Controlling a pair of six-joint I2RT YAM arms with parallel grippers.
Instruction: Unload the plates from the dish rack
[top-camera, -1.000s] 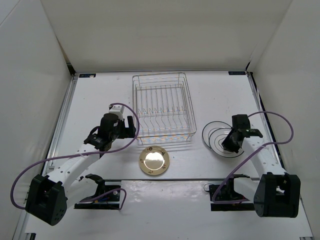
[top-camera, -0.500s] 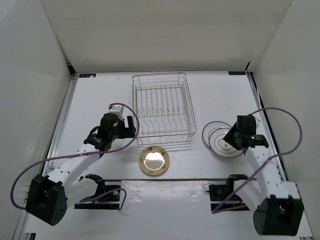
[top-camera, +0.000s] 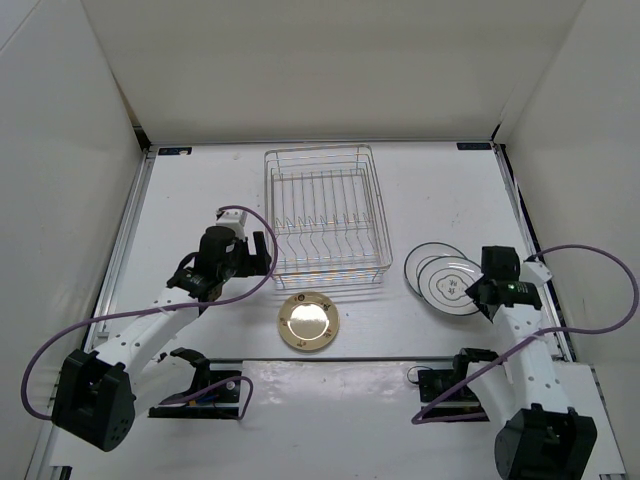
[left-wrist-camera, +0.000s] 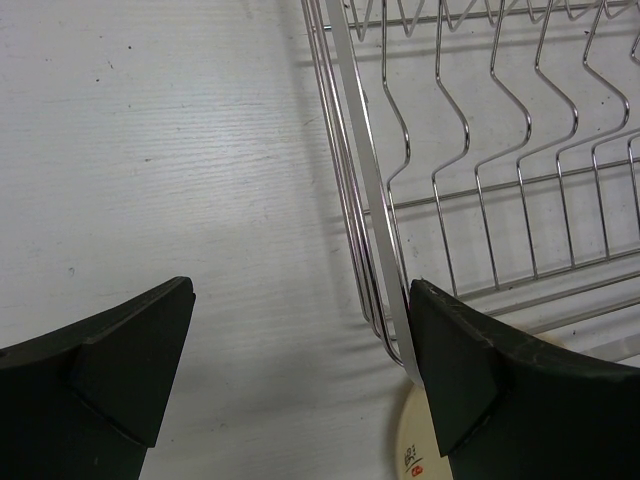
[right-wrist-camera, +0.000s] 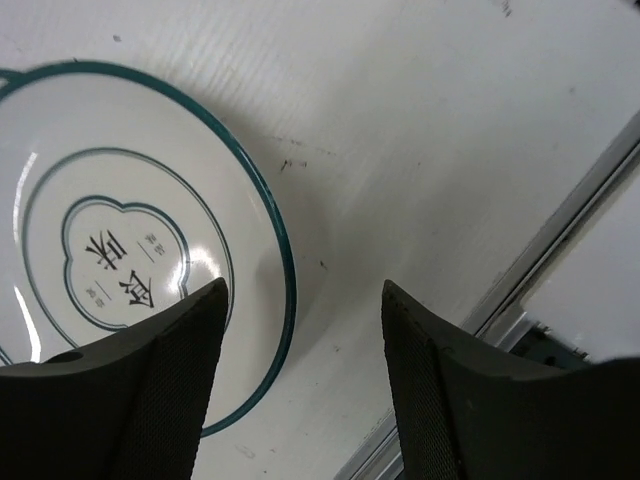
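Observation:
The dish rack (top-camera: 325, 215), a silver wire basket, stands at the table's centre with no plate in it. A golden-tan plate (top-camera: 309, 321) lies flat in front of it. Two white plates with dark rings lie overlapping at the right, one in front (top-camera: 456, 285) and one behind (top-camera: 428, 261). My right gripper (top-camera: 482, 292) is open at the front plate's right rim, holding nothing; in the right wrist view, the gripper (right-wrist-camera: 305, 340) straddles the plate's rim. My left gripper (left-wrist-camera: 300, 330) is wide open at the rack's near left corner (left-wrist-camera: 385, 300), one finger against the wire.
White walls enclose the table on three sides. A metal rail (right-wrist-camera: 560, 240) runs along the right table edge close to my right gripper. A purple cable (top-camera: 590, 300) loops off each arm. A sliver of the golden plate (left-wrist-camera: 415, 450) shows by the right finger in the left wrist view.
My right gripper has opened and drawn back to the right off the white plates, which now lie flat and uncovered. The left arm has not moved.

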